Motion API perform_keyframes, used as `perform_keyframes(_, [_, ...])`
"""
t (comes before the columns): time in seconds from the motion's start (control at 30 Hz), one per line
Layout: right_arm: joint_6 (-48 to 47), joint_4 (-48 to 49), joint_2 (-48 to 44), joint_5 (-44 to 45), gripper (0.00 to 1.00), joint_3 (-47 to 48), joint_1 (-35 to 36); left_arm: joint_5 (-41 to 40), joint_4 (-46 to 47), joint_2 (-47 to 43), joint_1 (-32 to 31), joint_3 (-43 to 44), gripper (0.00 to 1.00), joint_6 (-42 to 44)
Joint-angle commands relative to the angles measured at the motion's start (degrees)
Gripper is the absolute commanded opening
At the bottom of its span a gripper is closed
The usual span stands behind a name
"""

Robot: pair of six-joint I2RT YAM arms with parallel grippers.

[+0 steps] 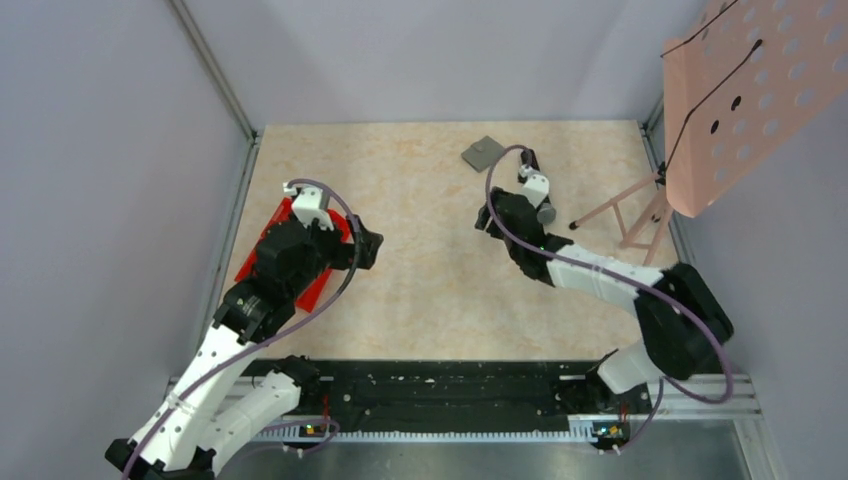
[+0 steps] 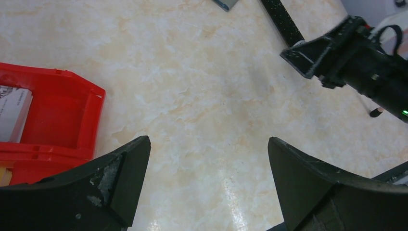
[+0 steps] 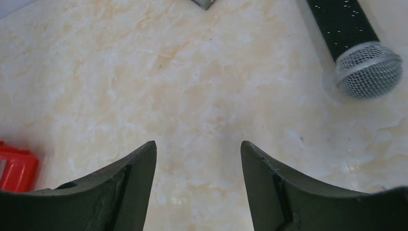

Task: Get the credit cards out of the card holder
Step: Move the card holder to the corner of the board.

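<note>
The card holder (image 1: 484, 153) is a small flat grey wallet lying shut at the far middle of the table. Only a corner of it shows at the top edge of the left wrist view (image 2: 226, 4) and of the right wrist view (image 3: 204, 3). No credit cards show at it. My right gripper (image 1: 486, 218) (image 3: 198, 143) hovers just short of the holder, open, with bare table between its fingers. My left gripper (image 1: 369, 246) (image 2: 208, 142) stands wide open over bare table beside the red bin, far left of the holder.
A red bin (image 1: 316, 290) (image 2: 53, 79) (image 3: 17, 168) sits under the left arm, with a pale printed flat item (image 2: 12, 113) in one compartment. A black microphone (image 1: 546, 212) (image 3: 368, 70) lies right of the right gripper. A pink music stand (image 1: 740, 90) stands at the far right.
</note>
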Motion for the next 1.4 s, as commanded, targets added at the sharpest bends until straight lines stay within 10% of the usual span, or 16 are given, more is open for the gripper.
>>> perform_keyframes(0.0, [-3.66,9.7,11.87,-2.24,0.63,9.46,-2.05,1.71,2.75,0.04,0.18,-0.33,0.97,-1.08])
perform_keyframes(0.57, [-57.52,-10.83,51.34,9.21,0.51,56.33,-2.83,3.38,2.49,-0.41,0.15,-0.03,0.96,-1.79])
perform_keyframes(1.37, [-72.06,-10.12,68.15,11.98,0.44,71.51,-5.65,1.82,1.93,-0.19,0.16,0.43,0.94,-1.18])
